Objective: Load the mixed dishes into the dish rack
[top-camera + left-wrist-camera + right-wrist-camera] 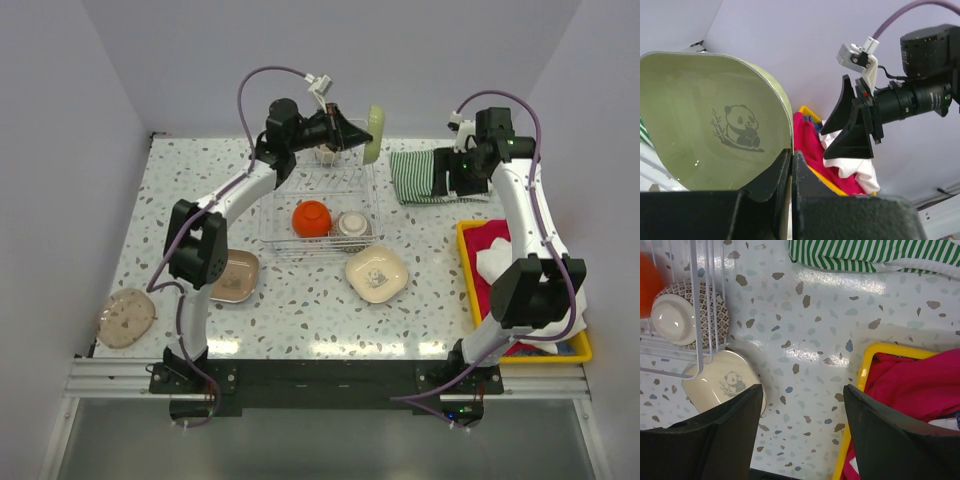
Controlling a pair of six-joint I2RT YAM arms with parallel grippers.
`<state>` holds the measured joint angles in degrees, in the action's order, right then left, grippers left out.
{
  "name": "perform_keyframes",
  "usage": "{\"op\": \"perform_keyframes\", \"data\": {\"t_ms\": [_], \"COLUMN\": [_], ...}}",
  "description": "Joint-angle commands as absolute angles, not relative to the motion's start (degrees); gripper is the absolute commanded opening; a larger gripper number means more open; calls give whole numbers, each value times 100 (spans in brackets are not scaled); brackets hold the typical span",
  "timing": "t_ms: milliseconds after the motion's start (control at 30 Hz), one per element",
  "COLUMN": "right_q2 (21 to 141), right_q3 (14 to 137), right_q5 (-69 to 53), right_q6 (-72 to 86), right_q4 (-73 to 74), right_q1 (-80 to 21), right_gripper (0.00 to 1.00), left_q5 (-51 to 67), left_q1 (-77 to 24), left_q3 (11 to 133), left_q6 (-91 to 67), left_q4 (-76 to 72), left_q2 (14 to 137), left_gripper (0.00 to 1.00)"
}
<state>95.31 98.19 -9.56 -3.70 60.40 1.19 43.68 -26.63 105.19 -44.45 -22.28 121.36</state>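
Observation:
My left gripper [358, 132] is shut on the rim of a green rounded-square plate [375, 133] with a panda print [715, 130], holding it on edge above the far end of the wire dish rack [318, 205]. The rack holds an orange-red bowl [312, 217], a grey patterned bowl [352, 225] and a small cup [326, 154]. A cream plate [376, 272] lies in front of the rack, a brown plate [233, 276] to its left, and a pale round plate [126, 317] at the near left. My right gripper [455, 180] is open and empty above the table [805, 340].
A striped green cloth [418, 176] lies at the far right under my right arm. A yellow tray [470, 262] of red and white cloths stands along the right edge.

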Motion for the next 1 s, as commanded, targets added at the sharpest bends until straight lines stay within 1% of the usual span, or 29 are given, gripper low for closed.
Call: {"op": "perform_keyframes", "data": {"t_ms": [0, 267, 367, 567, 800, 967], "right_q2": [9562, 9519, 9404, 9360, 9545, 9659], "right_q3": [9923, 9914, 9739, 9633, 9878, 9958], "right_q5": [-791, -510, -396, -299, -176, -97], "right_q6": [-492, -738, -800, -896, -1011, -1081], "right_q4": [5888, 6003, 6012, 6047, 6100, 6135], "right_q1": [132, 132, 123, 106, 44, -228], "right_gripper": [70, 70, 70, 70, 70, 70], "left_q5": [4193, 3832, 3779, 3753, 3858, 4043], "left_q1": [-2593, -2452, -2373, -2250, -2127, -2092], "left_q3": [10485, 9950, 9879, 9870, 9923, 10090], "left_q6": [-5791, -7222, -7505, -7655, -7682, -7655], "left_q4": [-4086, -4860, -4703, -4298, -4184, -4078], "left_q2": [12497, 12806, 12788, 12744, 12998, 13236], "left_gripper": [0, 0, 0, 0, 0, 0]}}
